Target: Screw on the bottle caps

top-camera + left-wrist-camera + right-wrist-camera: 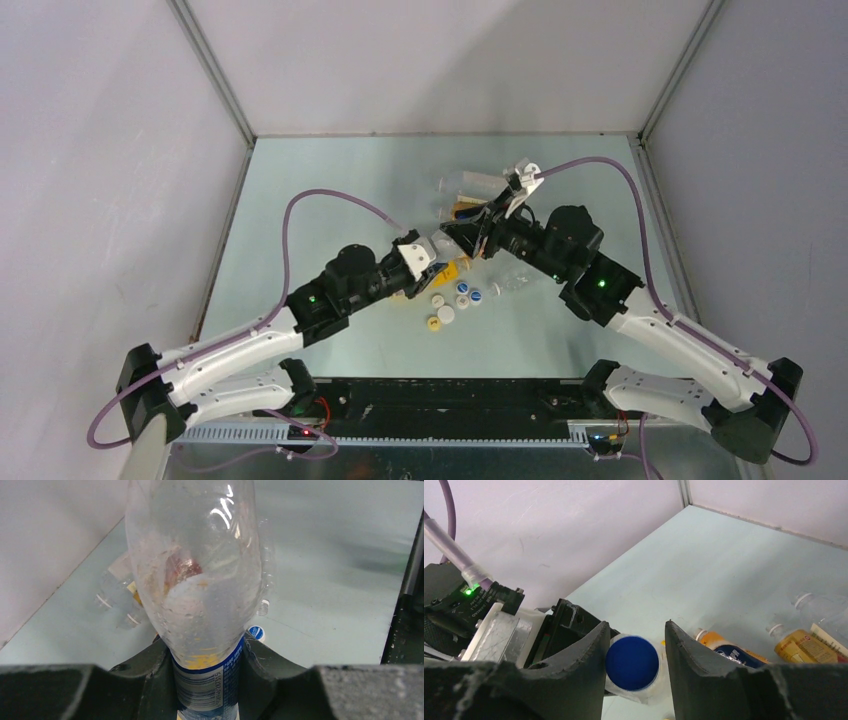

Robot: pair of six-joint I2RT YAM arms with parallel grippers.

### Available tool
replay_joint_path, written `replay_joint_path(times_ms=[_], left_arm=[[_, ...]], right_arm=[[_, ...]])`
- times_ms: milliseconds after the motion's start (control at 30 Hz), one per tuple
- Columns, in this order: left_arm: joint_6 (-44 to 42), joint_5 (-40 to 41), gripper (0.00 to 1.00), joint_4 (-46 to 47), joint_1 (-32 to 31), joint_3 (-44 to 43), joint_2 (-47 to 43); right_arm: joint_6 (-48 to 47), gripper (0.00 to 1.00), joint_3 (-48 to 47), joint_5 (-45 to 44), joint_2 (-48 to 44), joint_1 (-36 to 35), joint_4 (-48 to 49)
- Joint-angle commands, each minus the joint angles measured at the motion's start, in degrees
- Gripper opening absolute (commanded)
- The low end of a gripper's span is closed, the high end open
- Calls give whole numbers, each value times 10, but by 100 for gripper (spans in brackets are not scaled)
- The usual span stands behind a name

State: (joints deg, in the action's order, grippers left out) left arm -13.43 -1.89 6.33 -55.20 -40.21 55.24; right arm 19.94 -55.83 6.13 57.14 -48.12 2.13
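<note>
1. Left gripper (pixel 207 680), closest to the left wrist lens, is clamped on the labelled body of the clear bottle (pixel 195 575).
2. The bottle is held off the table (pixel 724 565), mid-scene, between the two arms.
3. Right gripper (pixel 636 640) has one finger on each side of the blue cap (pixel 631 663). The left finger is at the cap's edge and there is a sliver of gap on the right. It is not pinching.
4. Key relation: the cap sits on the bottle mouth and faces straight into the right wrist lens. The bottle's long axis therefore runs from the left gripper toward the right one, in line with the right wrist.
5. My read is that the right arm does the twist and the left only braces.
6. Loose caps (pixel 452 300) lie near of the grippers. Other bottles (pixel 801 647) lie around mid-table.
</note>
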Motion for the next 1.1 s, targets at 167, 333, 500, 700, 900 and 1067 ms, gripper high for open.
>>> replay_joint_path(times_ms=[167,333,500,700,900,1067], left_arm=[[3,-38,29,40,-4,-7,2],[14,-22,39,43,7,-5,-9],[25,-14,78,32,25,-6,-25],[30,35,100,-19,55,-7,-74],[64,109,100,-108,140,-18,-133],[61,175,100,-180,228,-42,-157]], right_arm=[[2,37,-14,-27,20,-3,49],[1,2,-15,-22,21,0,39],[-17,0,-28,-10,19,22,10],[-57,0,-76,-5,13,91,-70],[-132,0,-100,-50,4,211,-133],[-174,0,-102,-76,24,363,-131]])
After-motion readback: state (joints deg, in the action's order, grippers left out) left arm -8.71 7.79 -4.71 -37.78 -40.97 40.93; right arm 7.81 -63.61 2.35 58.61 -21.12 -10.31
